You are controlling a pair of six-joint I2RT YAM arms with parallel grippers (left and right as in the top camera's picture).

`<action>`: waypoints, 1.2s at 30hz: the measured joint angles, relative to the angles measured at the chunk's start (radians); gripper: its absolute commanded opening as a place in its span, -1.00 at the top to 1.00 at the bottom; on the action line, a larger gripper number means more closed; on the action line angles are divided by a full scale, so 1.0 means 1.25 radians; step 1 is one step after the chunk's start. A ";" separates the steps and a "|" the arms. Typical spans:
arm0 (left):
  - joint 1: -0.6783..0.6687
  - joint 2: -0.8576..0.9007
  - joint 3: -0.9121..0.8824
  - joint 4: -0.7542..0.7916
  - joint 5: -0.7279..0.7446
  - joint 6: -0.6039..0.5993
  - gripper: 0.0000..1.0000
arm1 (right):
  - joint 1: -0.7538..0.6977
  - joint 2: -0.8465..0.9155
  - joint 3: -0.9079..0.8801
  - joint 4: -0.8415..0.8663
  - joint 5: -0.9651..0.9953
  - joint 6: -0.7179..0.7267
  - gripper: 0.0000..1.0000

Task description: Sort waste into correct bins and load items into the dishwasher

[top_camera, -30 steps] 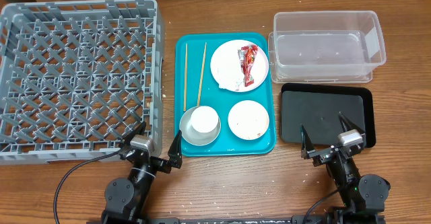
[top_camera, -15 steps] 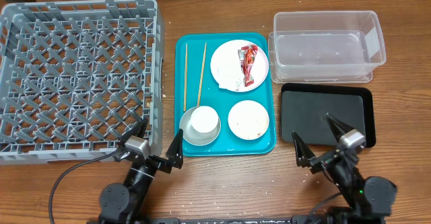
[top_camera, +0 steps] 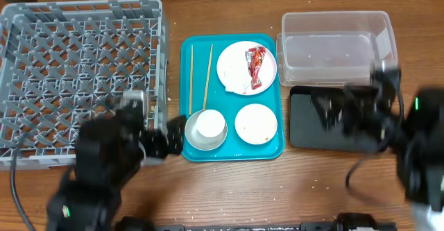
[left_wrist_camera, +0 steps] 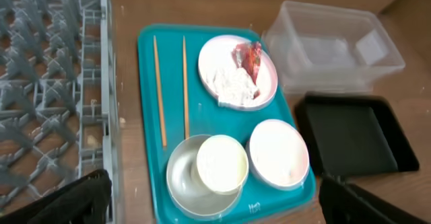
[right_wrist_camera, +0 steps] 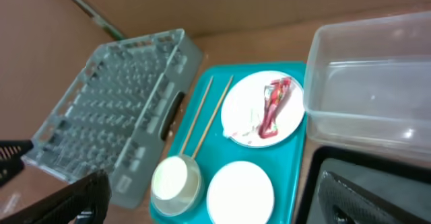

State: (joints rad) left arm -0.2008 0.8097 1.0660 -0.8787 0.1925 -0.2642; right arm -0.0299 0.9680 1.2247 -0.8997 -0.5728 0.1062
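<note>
Both arms are held up over the counter (top_camera: 229, 189), and the overhead view smears them with blur. The left gripper (left_wrist_camera: 215, 182) hangs near the front right corner of the grey dishwasher rack (top_camera: 76, 78), just beside the front left corner of the teal tray (top_camera: 229, 106). Its jaws are released and spread wide, with nothing between them. Its dark fingers (left_wrist_camera: 74, 197) sit at the bottom corners of the left wrist view. The right gripper (right_wrist_camera: 214, 180) is the same story: jaws released, wide apart, gripping nothing, out over the black tray (top_camera: 333, 120) on the right.

Now the teal tray, in the middle of the counter. Two wooden chopsticks (top_camera: 207, 75) lie side by side along its left part, running front to back. At the back right sits a white plate (top_camera: 232, 61) carrying a red wrapper (top_camera: 255, 66) and, by the look of it, a crumpled napkin (left_wrist_camera: 227, 86). At the front left, a metal bowl (top_camera: 194, 139) has a white cup (top_camera: 209, 125) standing inside it. Just beside that, at the front right, sits a smaller white dish (top_camera: 256, 123).

The dishwasher rack stands left of the teal tray, close alongside it. On the far right, a clear bin (top_camera: 338, 47) sits at the back, and the black tray lies directly in front of it.
</note>
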 measured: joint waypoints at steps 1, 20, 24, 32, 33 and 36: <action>0.000 0.050 0.062 -0.030 0.003 0.000 -1.00 | 0.003 0.046 0.047 -0.019 -0.004 0.000 -1.00; 0.000 0.237 0.388 -0.154 0.123 0.000 -1.00 | 0.408 0.543 0.180 0.020 0.261 0.065 -1.00; 0.000 0.226 0.483 -0.172 0.109 0.001 -1.00 | 0.424 0.637 0.180 0.117 0.338 0.052 -1.00; 0.000 0.197 0.508 -0.276 0.093 0.001 -1.00 | 0.417 0.814 0.181 0.299 0.382 0.038 -0.43; 0.000 0.201 0.508 -0.291 0.092 0.001 -1.00 | 0.417 0.828 0.181 0.310 0.383 0.040 -0.37; 0.000 0.216 0.508 -0.331 0.090 0.001 -1.00 | 0.417 0.878 0.181 0.345 0.387 0.034 -0.06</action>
State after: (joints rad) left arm -0.2008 1.0798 1.7008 -1.2919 0.3046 -0.2634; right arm 0.4908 2.0659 1.4513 -0.4683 -0.0887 0.1490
